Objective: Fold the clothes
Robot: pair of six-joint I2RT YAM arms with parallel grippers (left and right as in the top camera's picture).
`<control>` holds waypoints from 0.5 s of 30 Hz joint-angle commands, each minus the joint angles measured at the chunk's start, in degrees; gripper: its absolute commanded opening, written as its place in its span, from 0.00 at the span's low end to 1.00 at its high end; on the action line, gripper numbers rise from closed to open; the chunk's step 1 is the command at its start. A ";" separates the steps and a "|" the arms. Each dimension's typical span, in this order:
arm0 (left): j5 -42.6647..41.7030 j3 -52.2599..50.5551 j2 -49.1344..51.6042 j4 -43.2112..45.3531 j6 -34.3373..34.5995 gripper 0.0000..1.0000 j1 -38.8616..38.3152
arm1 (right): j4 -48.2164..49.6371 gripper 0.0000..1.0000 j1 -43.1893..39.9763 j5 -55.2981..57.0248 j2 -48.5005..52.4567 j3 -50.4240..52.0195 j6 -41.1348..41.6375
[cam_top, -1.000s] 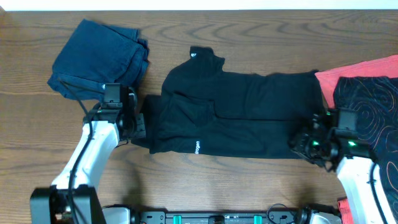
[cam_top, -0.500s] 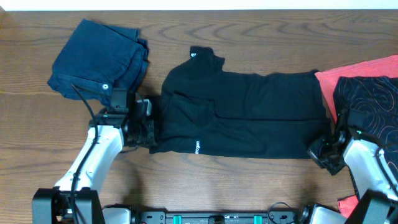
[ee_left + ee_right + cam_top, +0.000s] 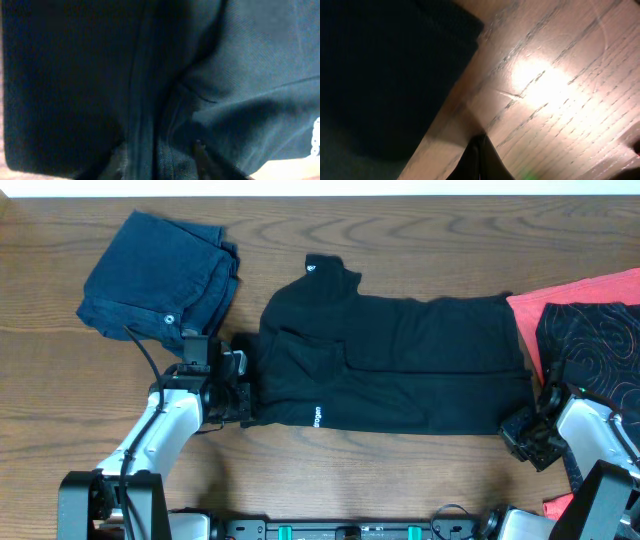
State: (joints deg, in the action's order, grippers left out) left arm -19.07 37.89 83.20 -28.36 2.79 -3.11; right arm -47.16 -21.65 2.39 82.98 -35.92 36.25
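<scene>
black t-shirt [image 3: 400,365] lies flat mid table [image 3: 400,240], looks part folded, more folds left. denim [image 3: 155,275] bundled far left, looks done. red piece [image 3: 570,295] and swirl-patterned piece [image 3: 600,345] heaped right, likely untouched. left gripper [image 3: 243,392] at shirt's left edge, right gripper [image 3: 520,432] at its near right corner; can't tell if either is gripping.

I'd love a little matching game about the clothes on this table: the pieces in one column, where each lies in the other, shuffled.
1. folded dark blue denim garment
2. black short-sleeved T-shirt with white lettering
3. red cloth
4. black swirl-patterned fabric

A. middle, spread out
B. right edge, partly covered
C. far left
D. right, lying on another piece

Pairs: 1-C, 2-A, 3-B, 4-D
</scene>
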 commanded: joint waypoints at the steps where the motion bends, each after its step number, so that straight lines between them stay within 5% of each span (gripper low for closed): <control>1: 0.63 -0.90 0.87 -0.24 0.92 0.23 -0.07 | 0.22 0.01 -0.48 -0.24 0.63 0.46 -2.12; 3: 2.73 -0.94 0.87 -0.50 0.96 0.07 -0.07 | 0.72 0.01 -0.48 -1.11 0.63 0.46 -3.02; 15: 12.24 -0.81 0.39 -7.45 3.52 0.06 7.67 | -0.15 0.01 -0.48 -5.25 -0.42 0.44 -8.37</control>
State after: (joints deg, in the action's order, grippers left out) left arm -9.80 37.56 83.29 -34.94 4.99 1.76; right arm -48.58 -21.76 1.61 82.98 -35.86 32.36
